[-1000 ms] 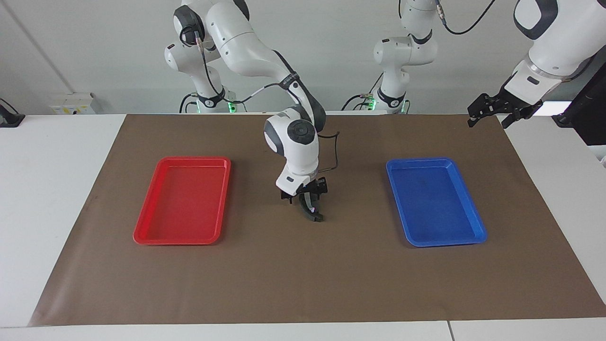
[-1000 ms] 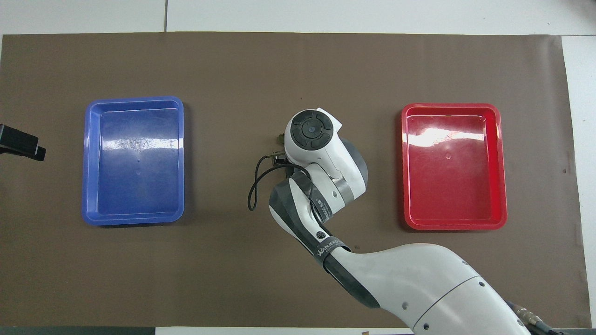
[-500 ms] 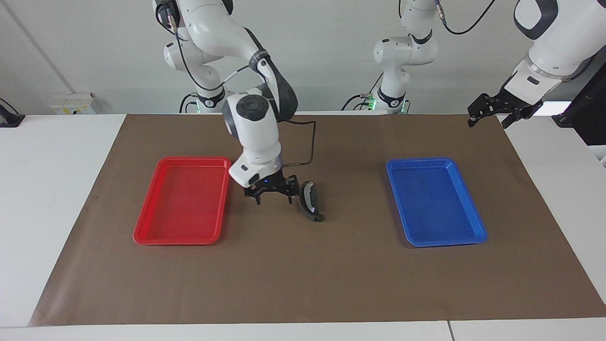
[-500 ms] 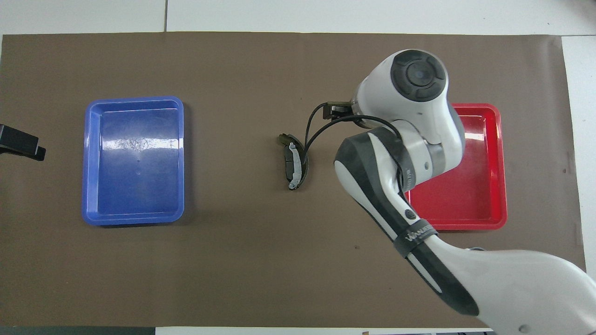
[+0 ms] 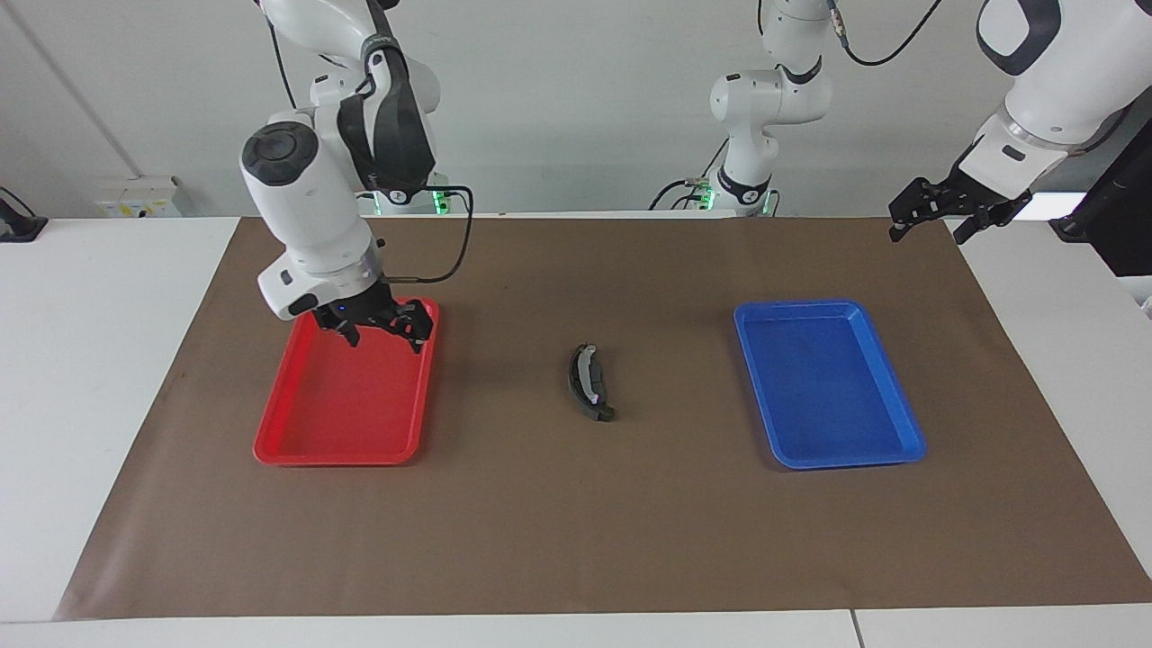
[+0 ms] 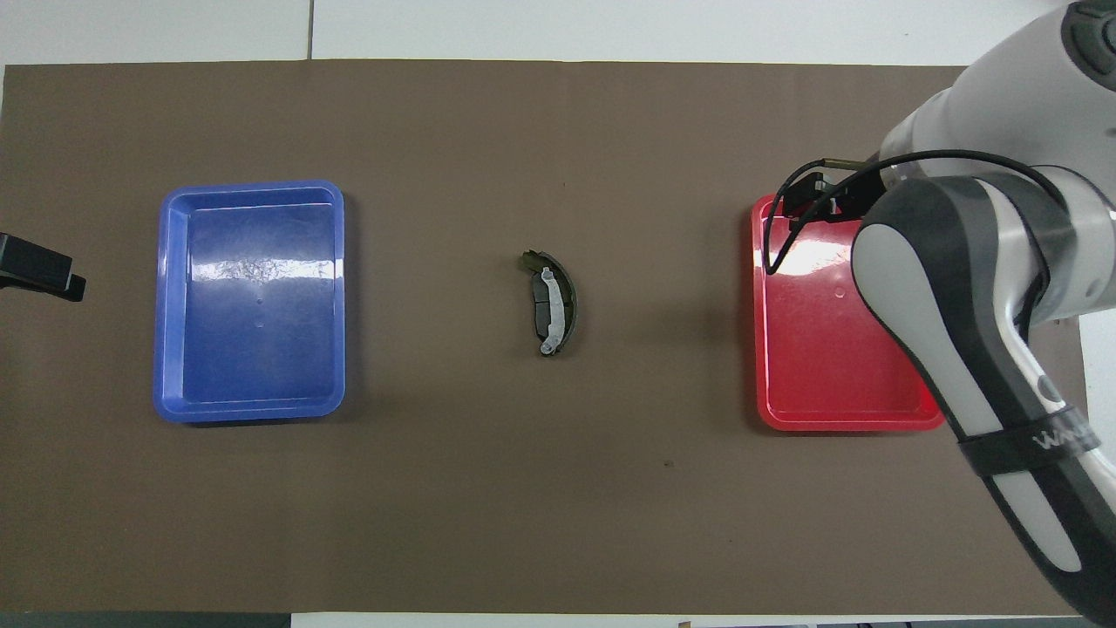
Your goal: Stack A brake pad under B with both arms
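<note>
The long black crescent B [image 5: 587, 378] lies in the middle of the brown mat with its pale silver band facing up. It also shows in the overhead view [image 6: 568, 299]. The short dark grey pad A [image 6: 540, 316] lies stacked with it, only partly showing along the crescent's inner edge. My right gripper [image 5: 380, 331] is open and empty, raised over the red tray [image 5: 315, 432], well apart from the stack. My left gripper [image 5: 927, 232] is open and empty and waits in the air over the middle of the mat's edge at the left arm's end.
A blue tray [image 5: 837, 450] lies on the mat toward the left arm's end and holds nothing, and it shows in the overhead view [image 6: 166, 305]. The red tray [image 6: 767, 349] also holds nothing. The right arm's forearm [image 6: 959, 331] covers part of the red tray from above.
My right gripper has let go at the stack and swung up and away to over the red tray, leaving the crescent on the pad. The left arm has not moved.
</note>
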### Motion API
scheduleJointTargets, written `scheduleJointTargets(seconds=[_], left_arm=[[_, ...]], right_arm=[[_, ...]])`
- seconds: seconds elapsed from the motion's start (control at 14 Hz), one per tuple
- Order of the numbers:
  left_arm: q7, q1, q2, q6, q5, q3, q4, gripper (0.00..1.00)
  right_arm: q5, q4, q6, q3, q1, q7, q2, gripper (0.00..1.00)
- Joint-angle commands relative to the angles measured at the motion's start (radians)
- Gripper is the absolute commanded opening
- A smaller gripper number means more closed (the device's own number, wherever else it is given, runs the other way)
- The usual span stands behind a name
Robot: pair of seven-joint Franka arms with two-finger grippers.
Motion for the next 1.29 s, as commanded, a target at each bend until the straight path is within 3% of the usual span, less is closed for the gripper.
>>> scheduleJointTargets(seconds=[0.0, 0.29, 0.57, 0.93, 1.07, 1.21], left_arm=[[0.005, 0.008, -0.013, -0.007, 0.004, -0.002, -0.014, 0.99], [0.005, 0.008, -0.013, -0.007, 0.004, -0.002, -0.014, 0.99], [0.005, 0.008, -0.013, -0.007, 0.004, -0.002, -0.014, 0.99], [0.005, 0.008, -0.013, -0.007, 0.004, -0.002, -0.014, 0.99], [0.005, 0.008, -0.013, -0.007, 0.004, -0.002, -0.014, 0.99], [0.005, 0.008, -0.013, -0.007, 0.004, -0.002, -0.014, 0.99]], right_arm=[[-0.011, -0.029, -0.045, 0.017, -0.093, -0.096, -0.073, 1.0], [-0.011, -0.027, -0.155, 0.014, -0.154, -0.156, -0.174, 1.0], [-0.039, 0.036, -0.281, 0.016, -0.148, -0.156, -0.199, 1.0], [-0.034, -0.022, -0.254, 0.019, -0.148, -0.152, -0.244, 1.0], [-0.059, -0.013, -0.217, 0.025, -0.136, -0.178, -0.236, 1.0], [-0.123, 0.029, -0.255, 0.031, -0.136, -0.245, -0.227, 1.0]])
